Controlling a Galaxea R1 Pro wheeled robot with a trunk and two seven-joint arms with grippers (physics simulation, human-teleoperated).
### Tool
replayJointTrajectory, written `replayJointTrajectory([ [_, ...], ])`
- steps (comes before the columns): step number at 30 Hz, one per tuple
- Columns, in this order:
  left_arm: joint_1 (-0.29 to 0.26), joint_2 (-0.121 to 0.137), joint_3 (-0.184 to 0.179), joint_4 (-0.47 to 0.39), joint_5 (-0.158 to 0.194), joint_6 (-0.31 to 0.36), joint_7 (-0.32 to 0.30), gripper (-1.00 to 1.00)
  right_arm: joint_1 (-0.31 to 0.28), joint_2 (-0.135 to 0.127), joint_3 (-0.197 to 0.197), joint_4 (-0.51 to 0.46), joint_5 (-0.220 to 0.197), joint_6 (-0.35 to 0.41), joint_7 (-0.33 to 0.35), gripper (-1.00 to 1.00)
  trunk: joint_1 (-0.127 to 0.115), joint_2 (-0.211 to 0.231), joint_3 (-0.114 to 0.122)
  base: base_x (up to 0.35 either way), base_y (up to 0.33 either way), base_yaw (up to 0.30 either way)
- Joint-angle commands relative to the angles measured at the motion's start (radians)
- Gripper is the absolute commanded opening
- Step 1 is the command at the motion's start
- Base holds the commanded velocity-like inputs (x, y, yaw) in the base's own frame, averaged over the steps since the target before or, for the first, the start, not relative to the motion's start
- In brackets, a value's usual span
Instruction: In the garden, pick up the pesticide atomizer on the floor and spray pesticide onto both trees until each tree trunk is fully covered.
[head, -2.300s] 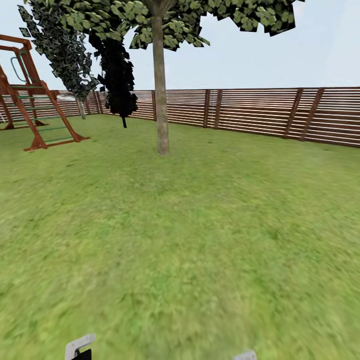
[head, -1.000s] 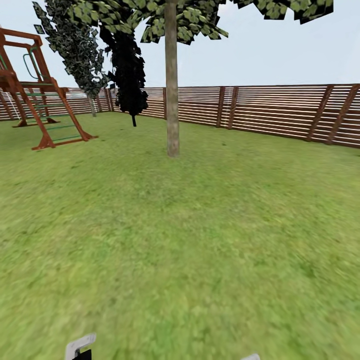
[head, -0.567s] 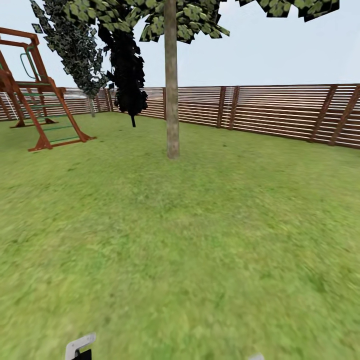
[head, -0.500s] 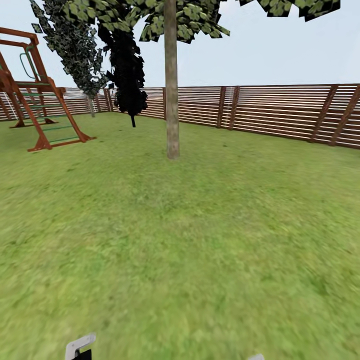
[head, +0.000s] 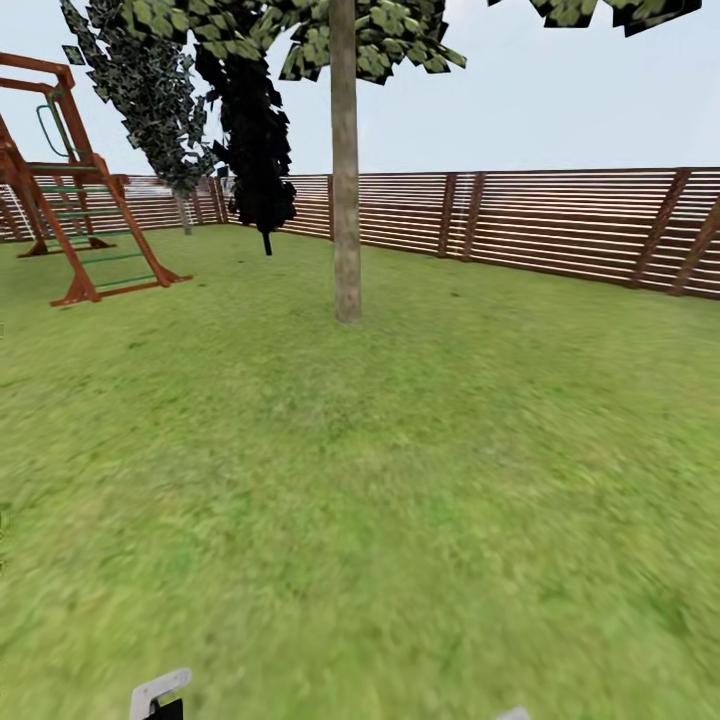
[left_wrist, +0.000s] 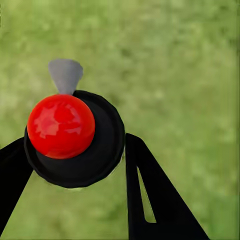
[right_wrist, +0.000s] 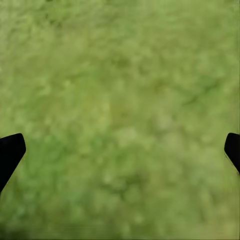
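Note:
In the left wrist view my left gripper (left_wrist: 76, 141) is shut on the pesticide atomizer (left_wrist: 75, 150), a black round body with a red knob and a grey nozzle, held over grass. Light grey parts of my arms peek in at the bottom edge of the head view. My right gripper (right_wrist: 120, 150) is open over bare grass, its black fingertips (right_wrist: 10, 155) far apart. A tree with a mottled grey-brown trunk (head: 346, 200) stands straight ahead across the garden lawn. Two darker trees (head: 150, 90) (head: 250, 130) rise farther back on the left.
A brown slatted fence (head: 560, 225) closes the lawn at the back and right. A red-brown wooden play frame (head: 70, 200) stands at the far left. Open grass (head: 400, 480) stretches from me to the near trunk.
The whole head view has shifted: the near trunk sits slightly further right and closer than 2.3 s ago, so the camera moved. Both grippers look unchanged.

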Motion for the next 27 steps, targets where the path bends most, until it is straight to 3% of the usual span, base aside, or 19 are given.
replayJointTrajectory([
  [1, -0.001, 0.000, -0.002, 0.001, 0.003, -0.004, 0.003, -1.00, 0.000, 0.000, -0.009, 0.000, 0.007, -0.002, 0.004, 1.00, 0.001, 0.000, -0.001, 0.340, 0.000, 0.209],
  [27, -0.001, 0.000, -0.002, 0.001, 0.003, -0.004, 0.003, -1.00, 0.000, 0.000, -0.009, 0.000, 0.007, -0.002, 0.004, 1.00, 0.001, 0.000, -0.001, 0.340, 0.000, 0.022],
])
